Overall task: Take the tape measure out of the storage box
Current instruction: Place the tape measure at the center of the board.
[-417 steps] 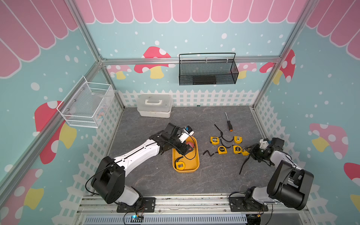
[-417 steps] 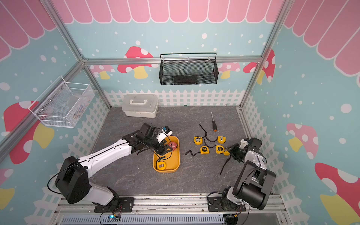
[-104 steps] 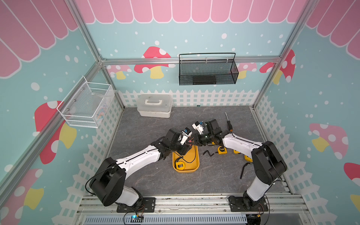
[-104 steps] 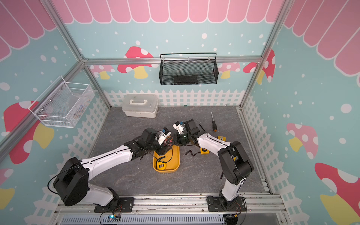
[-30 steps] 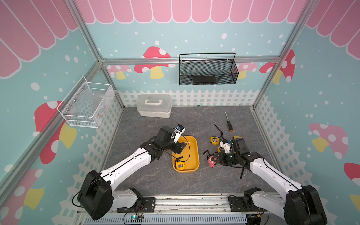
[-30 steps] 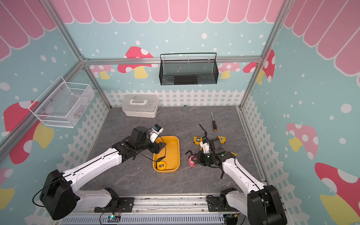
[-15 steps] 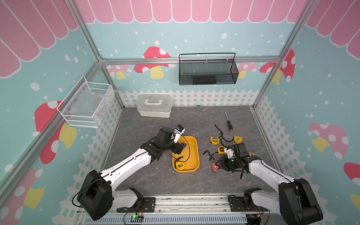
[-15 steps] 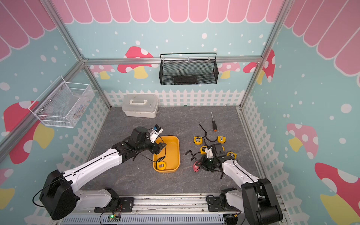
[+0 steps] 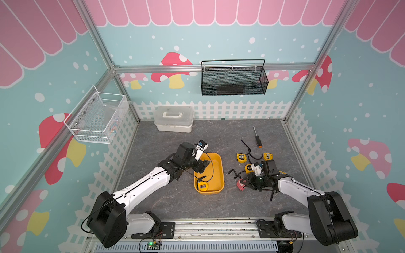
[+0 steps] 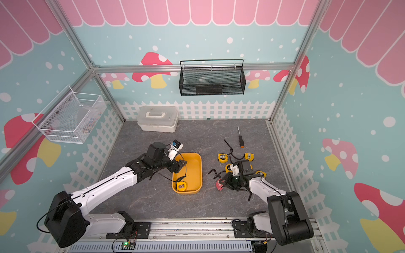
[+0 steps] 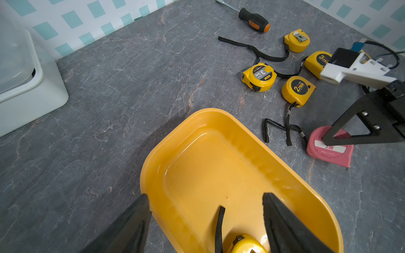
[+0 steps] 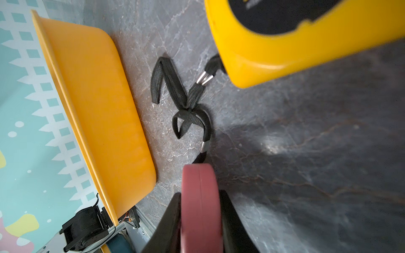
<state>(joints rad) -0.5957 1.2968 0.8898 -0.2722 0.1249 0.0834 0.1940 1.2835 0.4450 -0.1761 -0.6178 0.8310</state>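
Observation:
The storage box (image 9: 221, 166), a shallow yellow tray, sits mid-table in both top views (image 10: 198, 166). One yellow tape measure (image 9: 202, 186) with a black strap lies at its near end, also in the left wrist view (image 11: 247, 245). My left gripper (image 9: 202, 167) hangs open over the tray's far part (image 11: 205, 197), holding nothing. To the right of the tray, a pink tape measure (image 9: 240, 183) rests on the table on its edge. My right gripper (image 12: 200, 193) is shut on it, a finger against each flat side (image 10: 224, 183).
Several yellow tape measures (image 9: 241, 157) with black straps lie right of the tray, one close beside my right gripper (image 12: 285, 43). A screwdriver (image 9: 256, 137) lies behind them. A white lidded case (image 9: 174, 118) stands at the back wall, to the left of a black mesh basket (image 9: 233, 81).
My right gripper has come down with the pink tape measure until it rests on the table beside the tray. The left arm has stayed over the tray, still open.

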